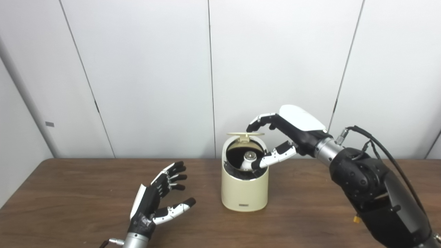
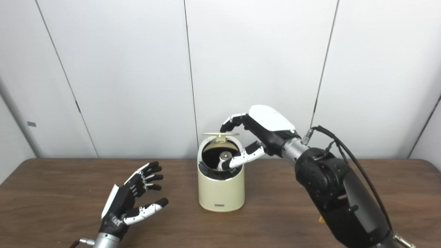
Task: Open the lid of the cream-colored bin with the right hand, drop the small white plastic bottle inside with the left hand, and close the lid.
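White wall panels backed the wooden counter [image 1: 69, 206]. On it stood the cream bin [image 1: 244, 187], lid [image 1: 245, 134] up, white bottle [image 1: 248, 159] inside. Right hand [image 1: 286, 132] touched the lid, fingers apart; left hand [image 1: 158, 196] hovered spread, empty.

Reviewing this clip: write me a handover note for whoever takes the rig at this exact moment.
Left hand: open, empty, over the table left of the bin.
Right hand: fingers on the raised lid, thumb over the opening; whether it grips the lid is unclear.
Cream-colored bin: open, upright, mid-table.
Small white plastic bottle: inside the bin.
Done: lid opened, bottle dropped in.
Left: close the lid.
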### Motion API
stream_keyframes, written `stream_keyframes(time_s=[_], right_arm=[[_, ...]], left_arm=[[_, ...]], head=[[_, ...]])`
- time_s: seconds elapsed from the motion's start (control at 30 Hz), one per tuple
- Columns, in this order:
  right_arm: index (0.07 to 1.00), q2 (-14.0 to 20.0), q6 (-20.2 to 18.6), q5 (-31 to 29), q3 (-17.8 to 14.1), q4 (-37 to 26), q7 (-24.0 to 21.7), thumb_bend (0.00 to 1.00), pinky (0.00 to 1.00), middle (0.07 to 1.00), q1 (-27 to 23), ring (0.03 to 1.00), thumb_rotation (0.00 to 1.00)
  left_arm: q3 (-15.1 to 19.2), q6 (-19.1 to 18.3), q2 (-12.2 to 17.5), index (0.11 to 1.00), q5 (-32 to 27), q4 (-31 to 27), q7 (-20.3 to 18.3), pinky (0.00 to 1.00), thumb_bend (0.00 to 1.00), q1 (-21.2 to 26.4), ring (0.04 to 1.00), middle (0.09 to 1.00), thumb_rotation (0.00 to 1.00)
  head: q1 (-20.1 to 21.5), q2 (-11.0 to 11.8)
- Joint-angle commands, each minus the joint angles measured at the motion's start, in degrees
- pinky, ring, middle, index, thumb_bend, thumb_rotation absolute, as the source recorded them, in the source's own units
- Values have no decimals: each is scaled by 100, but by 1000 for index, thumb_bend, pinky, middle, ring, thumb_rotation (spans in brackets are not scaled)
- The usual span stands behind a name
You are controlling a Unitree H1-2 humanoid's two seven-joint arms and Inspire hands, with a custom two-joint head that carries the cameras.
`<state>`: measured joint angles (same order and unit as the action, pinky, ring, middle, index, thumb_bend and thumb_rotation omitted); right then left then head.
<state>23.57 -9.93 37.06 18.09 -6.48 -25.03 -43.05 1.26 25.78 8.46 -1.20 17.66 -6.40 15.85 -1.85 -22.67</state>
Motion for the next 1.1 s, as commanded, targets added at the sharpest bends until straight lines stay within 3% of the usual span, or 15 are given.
stream_keyframes(time_s=[0.0,0.3,0.53,0.87,1.07], right_arm=[[695,158,231,152,22,-191,-14,746,767,730,-244,825,461],[707,220,489,632,272,-169,-192,783,871,730,-242,867,466],[724,204,818,718,311,18,-144,788,867,741,-174,881,496],[767,167,729,919,337,-153,-513,773,940,782,-123,922,499],[756,174,850,864,288,-267,-561,774,934,772,-91,914,479]], left_arm=[[-11,97,-105,867,-68,33,35,680,702,7,780,840,104],[34,110,-173,860,-88,102,12,672,712,19,774,836,114],[42,109,-208,859,-48,101,27,674,712,6,771,830,121],[54,112,-241,863,-25,66,50,667,712,0,769,832,129],[59,106,-259,864,1,42,85,670,716,-3,772,837,135]], head=[[-5,-11],[-27,-54],[-87,-95],[-128,-143],[-147,-178]])
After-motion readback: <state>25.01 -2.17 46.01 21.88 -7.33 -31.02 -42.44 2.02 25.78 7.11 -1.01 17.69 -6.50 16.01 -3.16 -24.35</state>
